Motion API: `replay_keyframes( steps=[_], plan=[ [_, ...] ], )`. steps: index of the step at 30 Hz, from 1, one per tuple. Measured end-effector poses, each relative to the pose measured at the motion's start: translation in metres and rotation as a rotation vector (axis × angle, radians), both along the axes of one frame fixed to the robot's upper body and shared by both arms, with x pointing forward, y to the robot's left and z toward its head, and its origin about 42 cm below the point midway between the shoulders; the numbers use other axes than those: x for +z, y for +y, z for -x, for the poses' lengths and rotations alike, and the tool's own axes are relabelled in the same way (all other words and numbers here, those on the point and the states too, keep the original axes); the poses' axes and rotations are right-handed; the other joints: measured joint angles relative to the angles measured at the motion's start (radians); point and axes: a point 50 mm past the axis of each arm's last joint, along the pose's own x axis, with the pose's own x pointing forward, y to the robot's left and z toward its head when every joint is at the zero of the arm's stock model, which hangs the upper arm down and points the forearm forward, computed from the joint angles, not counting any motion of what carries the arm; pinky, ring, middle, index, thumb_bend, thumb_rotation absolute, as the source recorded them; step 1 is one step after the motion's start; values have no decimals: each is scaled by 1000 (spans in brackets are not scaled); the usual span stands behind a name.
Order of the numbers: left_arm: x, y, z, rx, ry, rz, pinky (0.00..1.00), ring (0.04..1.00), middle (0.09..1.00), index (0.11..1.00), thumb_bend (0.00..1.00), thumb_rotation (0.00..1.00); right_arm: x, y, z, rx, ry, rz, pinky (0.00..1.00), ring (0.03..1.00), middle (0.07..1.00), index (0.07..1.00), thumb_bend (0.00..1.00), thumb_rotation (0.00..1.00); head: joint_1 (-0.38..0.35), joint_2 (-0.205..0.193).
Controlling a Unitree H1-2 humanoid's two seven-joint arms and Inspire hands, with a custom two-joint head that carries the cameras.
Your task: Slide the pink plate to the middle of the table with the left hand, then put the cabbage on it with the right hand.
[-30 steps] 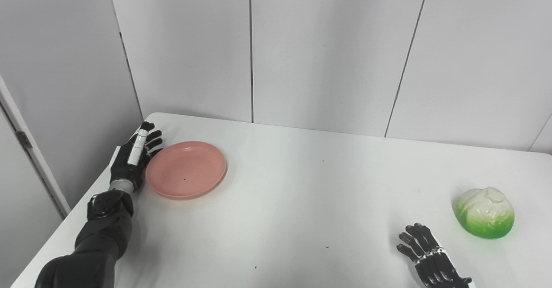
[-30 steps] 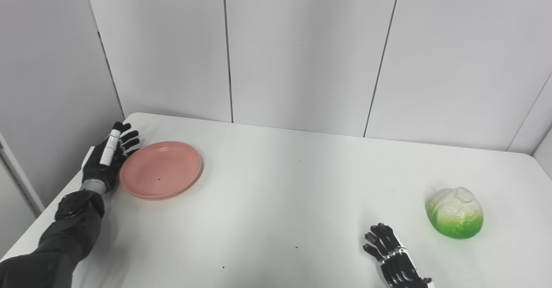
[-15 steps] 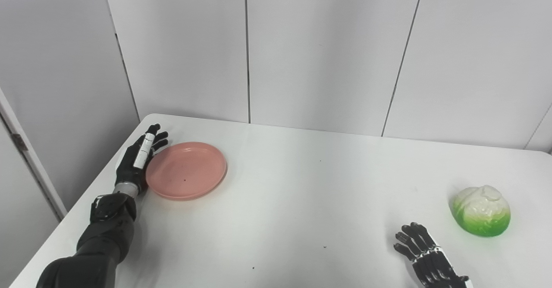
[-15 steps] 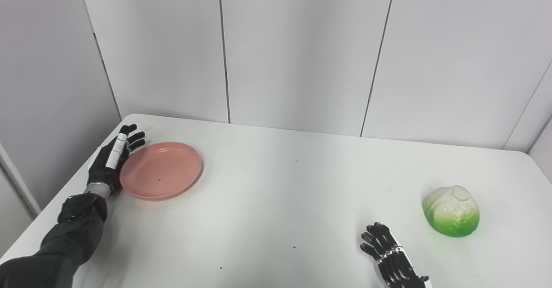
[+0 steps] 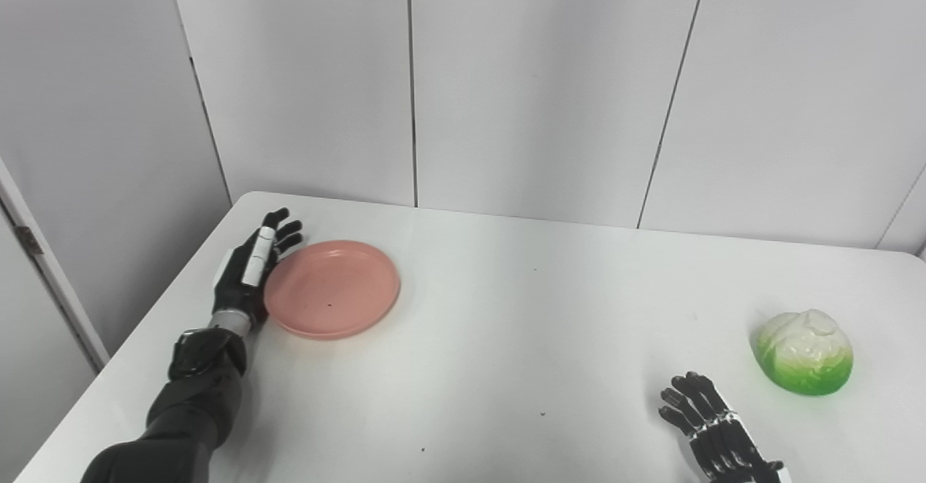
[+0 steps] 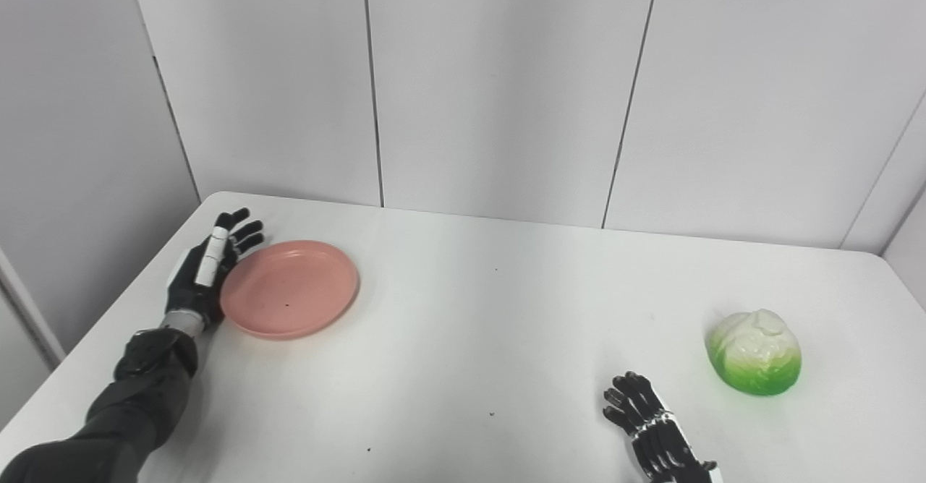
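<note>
A round pink plate (image 5: 332, 289) lies flat on the white table (image 5: 506, 324) at the left side. My left hand (image 5: 249, 273) is open, fingers straight, its edge pressed against the plate's left rim. It also shows in the right eye view (image 6: 206, 273) beside the plate (image 6: 289, 290). A green and white cabbage (image 5: 804, 352) sits on the table at the far right. My right hand (image 5: 712, 432) is open and empty, resting near the front edge, a little left of and nearer than the cabbage (image 6: 754, 352).
Grey wall panels stand behind the table. The table's left edge (image 5: 152, 324) runs close beside my left arm. A few small dark specks dot the tabletop.
My left hand has pushed the pink plate a little to the right. The camera has shifted slightly. The right hand and cabbage have kept their places.
</note>
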Motion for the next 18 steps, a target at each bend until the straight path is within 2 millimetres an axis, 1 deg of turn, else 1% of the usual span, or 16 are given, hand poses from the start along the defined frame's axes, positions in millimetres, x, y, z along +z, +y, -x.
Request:
replay_keyframes(
  steps=[4,8,10,13,14,16,18],
  plan=[
    [0,-26,-6,-36,-29,27,721,848,846,849,905,795,0,1,0,-1,1,-1,835,846,866,864,913,926,0,2],
    [-1,-47,-12,-68,-35,44,726,850,850,853,888,818,1,2,0,-8,2,-5,832,843,863,861,911,928,-6,3],
    [-1,-55,-14,-74,-33,44,732,843,838,849,899,814,1,2,0,-12,3,-4,828,842,863,862,914,931,-11,3],
    [-1,-64,-16,-80,-33,52,756,856,850,861,886,802,1,3,0,-13,9,4,822,839,862,860,928,931,-18,6],
    [-1,-67,-16,-83,-34,54,766,858,848,858,901,792,1,3,0,-16,13,6,822,839,862,860,931,931,-24,8],
    [-2,-71,-17,-92,-33,54,751,851,838,848,919,798,1,3,0,-14,22,6,820,839,863,860,931,931,-31,11],
    [-2,-76,-18,-99,-32,52,745,849,832,837,926,792,1,5,-1,-14,31,5,817,837,863,860,930,932,-61,20]
  ],
)
